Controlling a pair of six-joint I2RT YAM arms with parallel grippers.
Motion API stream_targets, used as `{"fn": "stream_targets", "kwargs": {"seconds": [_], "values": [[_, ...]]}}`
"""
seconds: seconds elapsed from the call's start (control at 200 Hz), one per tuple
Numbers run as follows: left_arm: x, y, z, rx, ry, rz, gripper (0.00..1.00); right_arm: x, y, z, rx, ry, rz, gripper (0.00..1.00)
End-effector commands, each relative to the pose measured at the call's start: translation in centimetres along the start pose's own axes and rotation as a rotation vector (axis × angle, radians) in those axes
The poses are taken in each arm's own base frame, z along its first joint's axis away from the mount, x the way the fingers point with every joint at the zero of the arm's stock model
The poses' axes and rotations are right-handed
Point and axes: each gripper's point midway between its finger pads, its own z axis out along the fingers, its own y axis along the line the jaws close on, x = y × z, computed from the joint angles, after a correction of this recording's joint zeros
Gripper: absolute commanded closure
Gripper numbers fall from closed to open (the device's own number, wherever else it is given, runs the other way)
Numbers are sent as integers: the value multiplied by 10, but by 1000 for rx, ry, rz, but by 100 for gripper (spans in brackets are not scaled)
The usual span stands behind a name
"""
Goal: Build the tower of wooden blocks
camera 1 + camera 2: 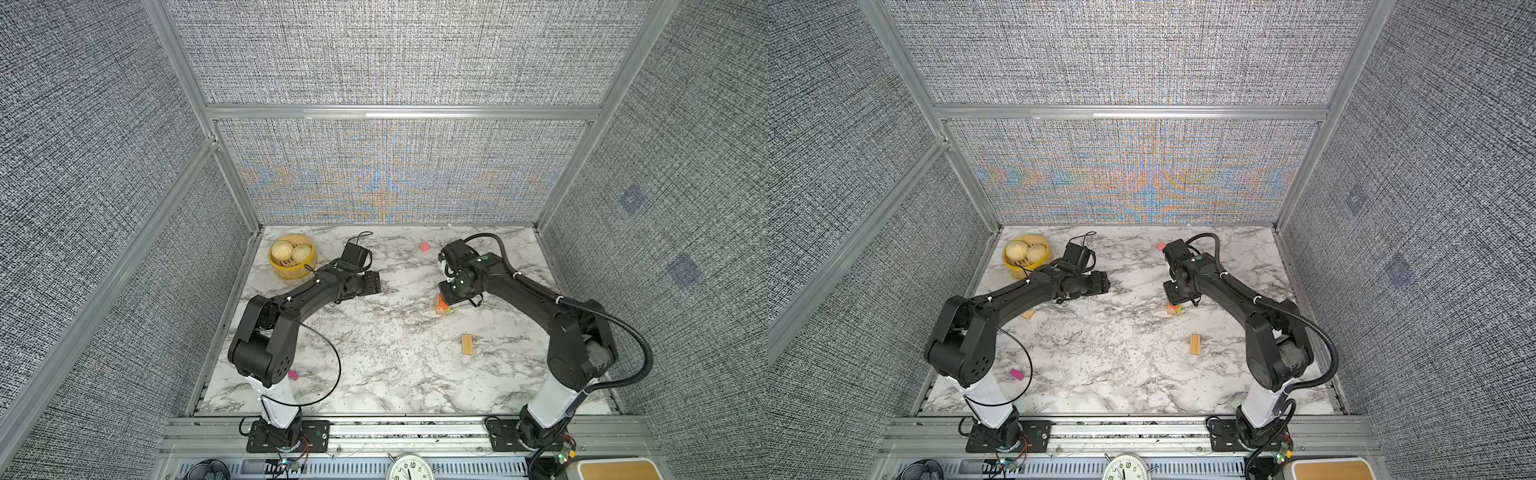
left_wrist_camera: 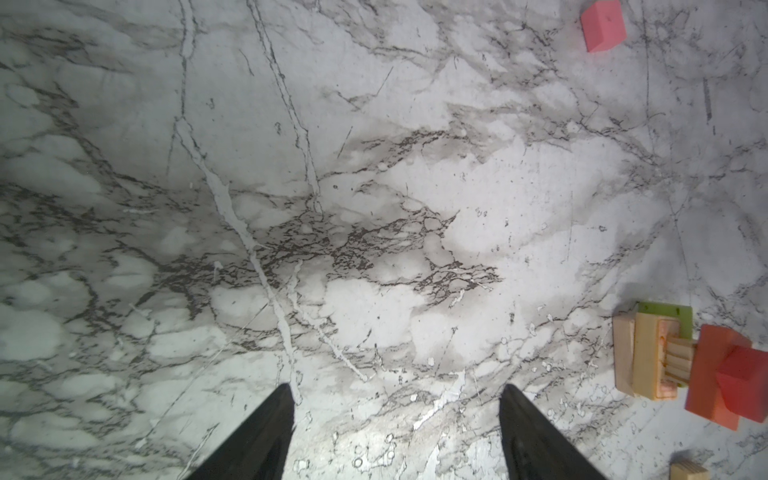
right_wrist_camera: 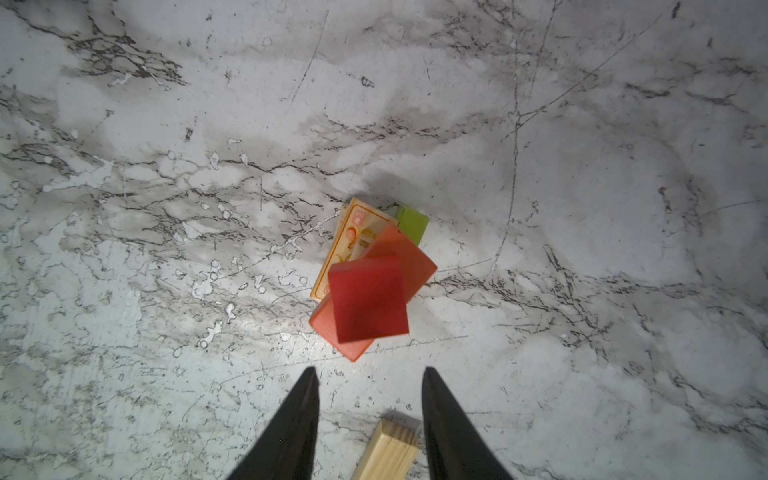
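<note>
Red block [image 3: 368,303] caps the tower [image 3: 353,249], which stands on the marble table [image 1: 395,353] right of middle. The block sits twisted against the orange slab [image 3: 415,262] beneath. My right gripper [image 3: 370,370] hangs above, jaws apart and empty, likely so nothing nudges the stack. My left gripper [image 2: 397,384] is spread too, parked over bare marble, out of the way. Loose tan bar [image 1: 467,344] lies flat, long axis toward the back wall [image 1: 399,166].
</note>
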Motion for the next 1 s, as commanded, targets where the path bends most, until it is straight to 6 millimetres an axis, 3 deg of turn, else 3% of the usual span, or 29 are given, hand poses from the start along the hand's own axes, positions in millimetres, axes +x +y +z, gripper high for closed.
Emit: {"fn": "stream_targets", "kwargs": {"seconds": [0.0, 0.15, 0.29, 0.325, 0.465, 0.605, 0.996], "values": [[-4, -4, 0, 11, -6, 15, 21, 16, -7, -6, -6, 11, 74, 52], [-5, -4, 3, -4, -23, 25, 21, 48, -11, -6, -6, 17, 179, 47], [-2, -6, 7, -1, -33, 23, 22, 75, -9, 2, -11, 28, 263, 47], [0, -7, 8, -2, -33, 27, 21, 91, -10, 10, 6, 55, 273, 47], [1, -11, 8, -2, -30, 39, 21, 112, -6, 19, 61, 76, 281, 47], [2, -13, 5, 8, -37, 41, 21, 123, 1, 25, 87, 83, 278, 45], [6, -16, 7, 13, -25, 44, 21, 142, -3, 39, 126, 129, 286, 45]]}}
